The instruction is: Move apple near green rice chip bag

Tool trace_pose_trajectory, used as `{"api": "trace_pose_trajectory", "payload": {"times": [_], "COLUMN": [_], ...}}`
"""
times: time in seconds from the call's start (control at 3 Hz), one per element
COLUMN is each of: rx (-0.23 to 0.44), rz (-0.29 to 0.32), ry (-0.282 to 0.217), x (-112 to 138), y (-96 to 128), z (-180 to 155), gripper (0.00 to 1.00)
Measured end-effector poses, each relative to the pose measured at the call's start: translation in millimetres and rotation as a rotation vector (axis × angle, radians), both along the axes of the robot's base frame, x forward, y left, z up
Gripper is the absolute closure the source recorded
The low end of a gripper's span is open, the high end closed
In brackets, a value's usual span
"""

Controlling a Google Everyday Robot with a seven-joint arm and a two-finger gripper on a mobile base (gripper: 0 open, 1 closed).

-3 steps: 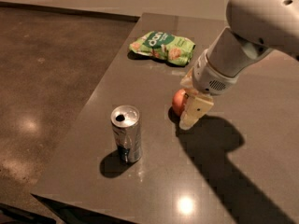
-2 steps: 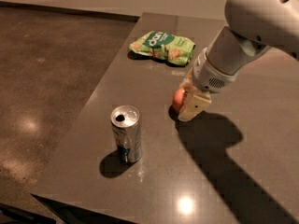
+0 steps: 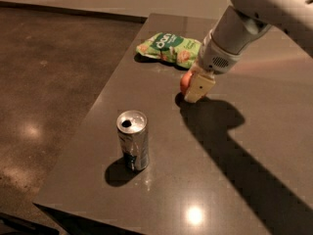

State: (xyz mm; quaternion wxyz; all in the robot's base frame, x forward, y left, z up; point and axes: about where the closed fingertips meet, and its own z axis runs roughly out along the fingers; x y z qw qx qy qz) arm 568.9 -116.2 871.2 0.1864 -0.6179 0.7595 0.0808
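a: where now?

b: gripper (image 3: 191,88) low over the table (image 3: 254,146), just beside the right end of the green rice chip bag (image 3: 168,48). clamped on the apple (image 3: 184,82), by the look of it. only a curve of red-orange showing past the pale near finger, far side hidden.

a: resting on the surface or lifted?

b: hard to say. dark shadow right underneath, so very low either way.

a: near enough to the bag?

b: near, not touching. well apart from the silver can (image 3: 133,141) at the front edge.

a: so how to finish well?

b: probably little travel left. lower straight down until firmly seated on the table, then loosen slowly. round and likely to roll, so no nudge on release. keep off the packet's edge: thin, crinkly, easy to shove or trap under the fruit. afterwards lift straight up, no sideways sweep toward bag or apple.
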Motion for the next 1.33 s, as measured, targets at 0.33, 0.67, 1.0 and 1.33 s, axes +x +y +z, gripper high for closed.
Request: {"api": "trace_pose_trajectory", "payload": {"times": [0.33,0.67,1.0,1.33], "rx": [0.022,0.010,-0.023,-0.038], "rz": [-0.040,-0.114,-0.179,-0.246], "ry": [-0.003,-0.010,-0.016,-0.029], "x": [31.4,70.2,89.8,99.0], "y": [-0.3,-4.2,-15.4,-28.6], "z": [5.8,0.0,-7.0,-6.2], "gripper": [1.00,0.98,0.68,0.46]}}
